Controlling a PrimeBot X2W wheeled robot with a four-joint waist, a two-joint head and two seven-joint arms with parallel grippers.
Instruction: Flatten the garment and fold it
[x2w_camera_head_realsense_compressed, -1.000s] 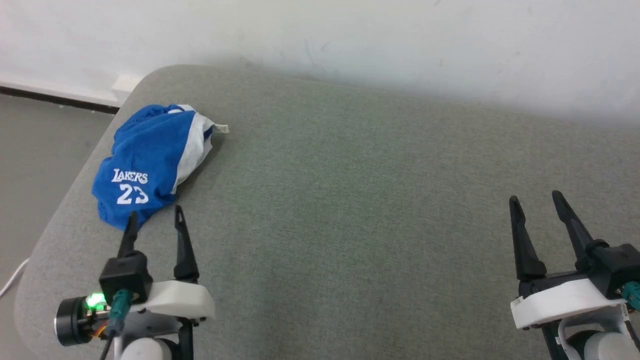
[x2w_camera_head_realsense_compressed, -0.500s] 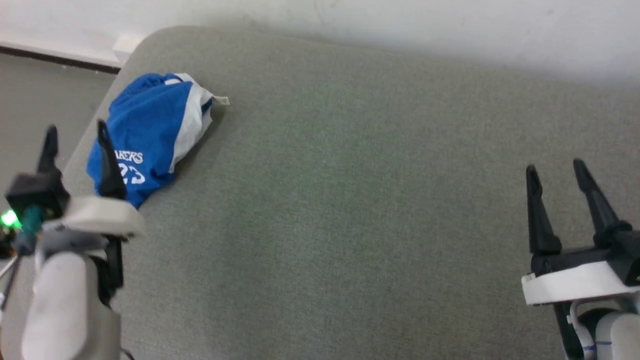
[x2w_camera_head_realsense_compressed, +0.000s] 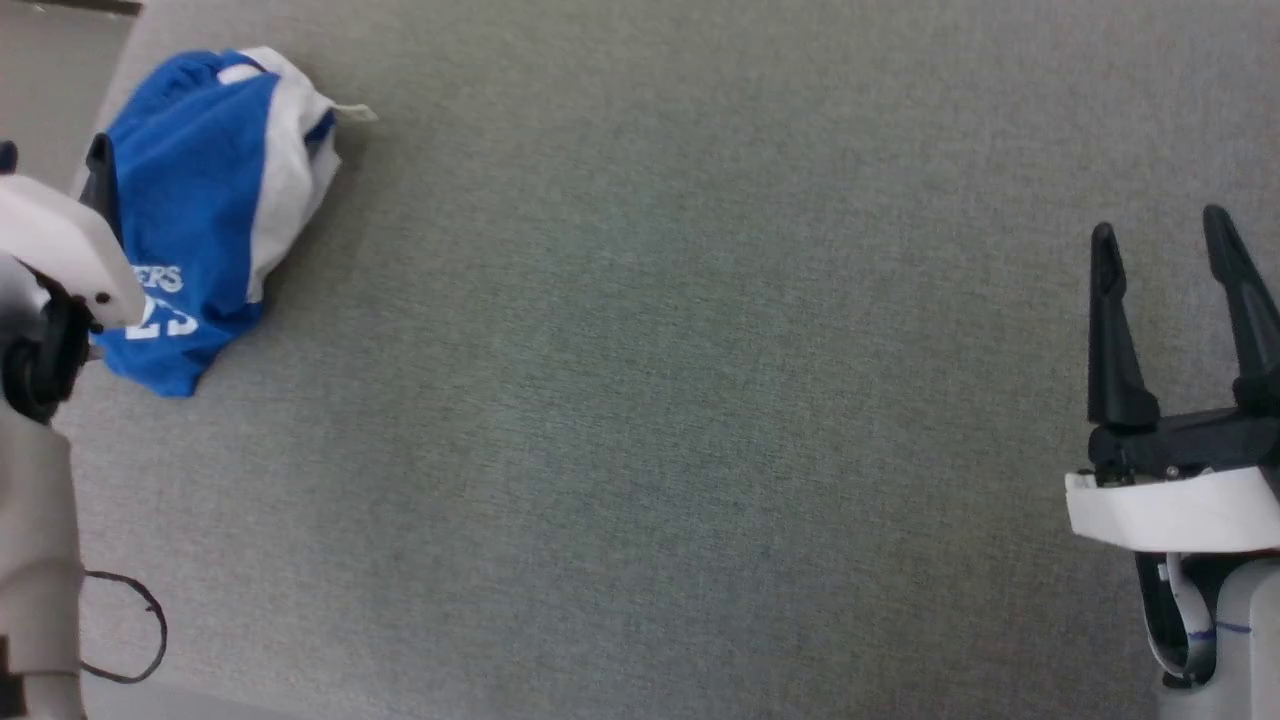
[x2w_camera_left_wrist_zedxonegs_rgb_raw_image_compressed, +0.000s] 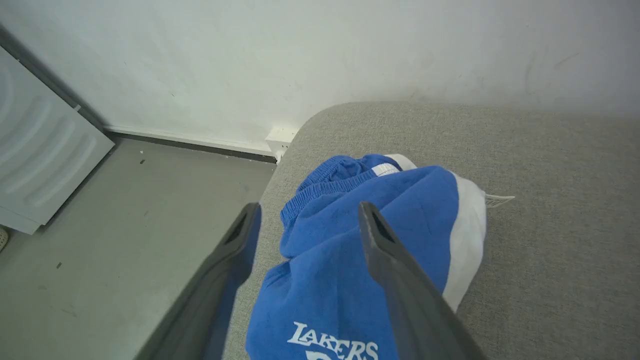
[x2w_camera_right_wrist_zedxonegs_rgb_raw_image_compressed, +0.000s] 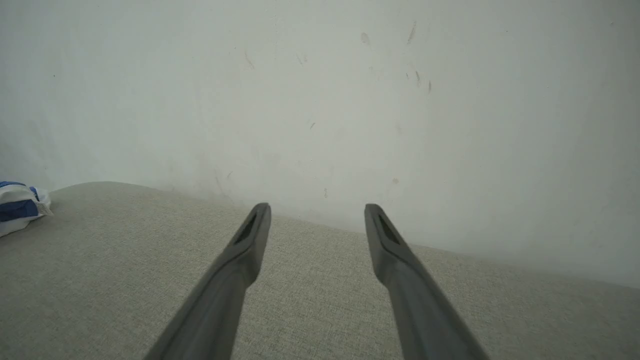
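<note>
where: the garment (x2w_camera_head_realsense_compressed: 200, 220) sits bunched in a heap at the far left corner of the grey cushion (x2w_camera_head_realsense_compressed: 640, 400), close to its rounded edge, with bare floor (x2w_camera_left_wrist_zedxonegs_rgb_raw_image_compressed: 125, 225) just beyond.
left claw: the left gripper (x2w_camera_left_wrist_zedxonegs_rgb_raw_image_compressed: 308, 207) hangs over the heap with its fingers spread wide and nothing pinched; i can't tell if a finger brushes the cloth.
right claw: the right gripper (x2w_camera_head_realsense_compressed: 1158, 222) is well apart on the right, fingers spread and empty over bare cushion.
handling: it looks light, soft and limp, so i'd expect it to sag from any pinch and hold no shape. not fragile, perhaps a little slick.
where to hold: the gathered waistband (x2w_camera_left_wrist_zedxonegs_rgb_raw_image_compressed: 320, 187) is the thickest ridge and the surest bite. a pinch in the heap's middle would likely catch several layers.
pointing: the waistband end faces the wall; the leg end with the "lakers" print (x2w_camera_left_wrist_zedxonegs_rgb_raw_image_compressed: 332, 342) faces the robot.
long axis: it runs near to far along the cushion's left edge, leaning slightly. the white side stripe (x2w_camera_head_realsense_compressed: 285, 170) follows the right flank, and the tag (x2w_camera_head_realsense_compressed: 355, 112) sticks out right at the far end.
</note>
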